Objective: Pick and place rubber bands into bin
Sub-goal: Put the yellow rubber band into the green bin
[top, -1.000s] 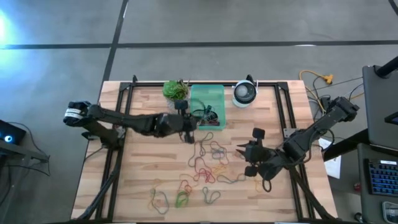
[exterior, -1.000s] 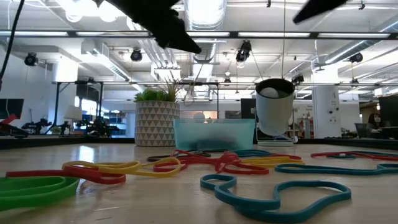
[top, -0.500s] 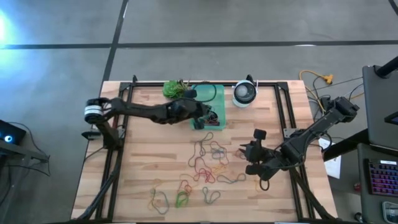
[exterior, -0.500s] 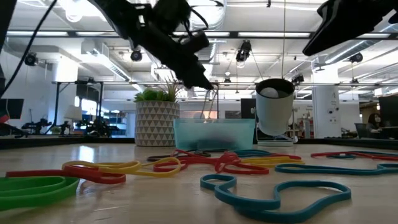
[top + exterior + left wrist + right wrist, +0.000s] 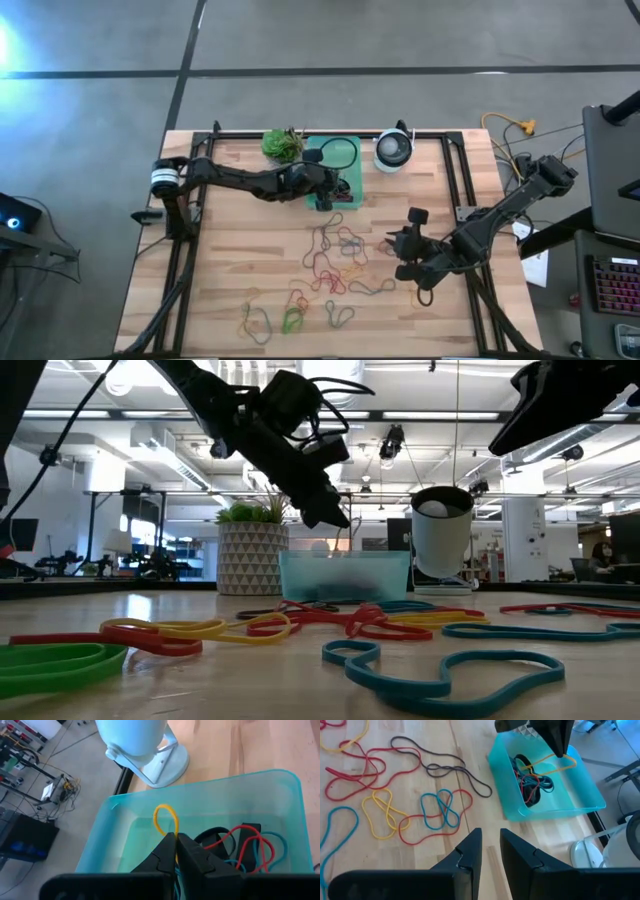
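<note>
The mint-green bin [image 5: 346, 147] stands at the far middle of the table and holds several rubber bands [image 5: 240, 845]. My left gripper [image 5: 337, 186] hangs over the bin, shut on a yellow rubber band [image 5: 165, 817]. Many more rubber bands [image 5: 335, 262], red, yellow, blue, green and dark, lie flat on the wood in front of the bin. My right gripper [image 5: 490, 847] hovers open above the table, to the right of that scatter, with nothing between its fingers. My left gripper pinches the yellow rubber band between its two fingertips [image 5: 170, 844]. The fingers slant down from the table's left. One loop of the band [image 5: 166, 815] sticks out past the fingertips, and the rest [image 5: 555, 766] hangs slack over the inside of the bin [image 5: 580, 795].
A white pot with a green plant [image 5: 282, 145] stands just left of the bin and a round white-and-dark device [image 5: 393, 150] just right of it. Black frame rails [image 5: 455, 170] run along the table's sides. Bare wood lies at the near left.
My left gripper has swung from the table in front of the bin toward the far edge and has sunk over the bin, staying shut. My right gripper has sunk a little.
</note>
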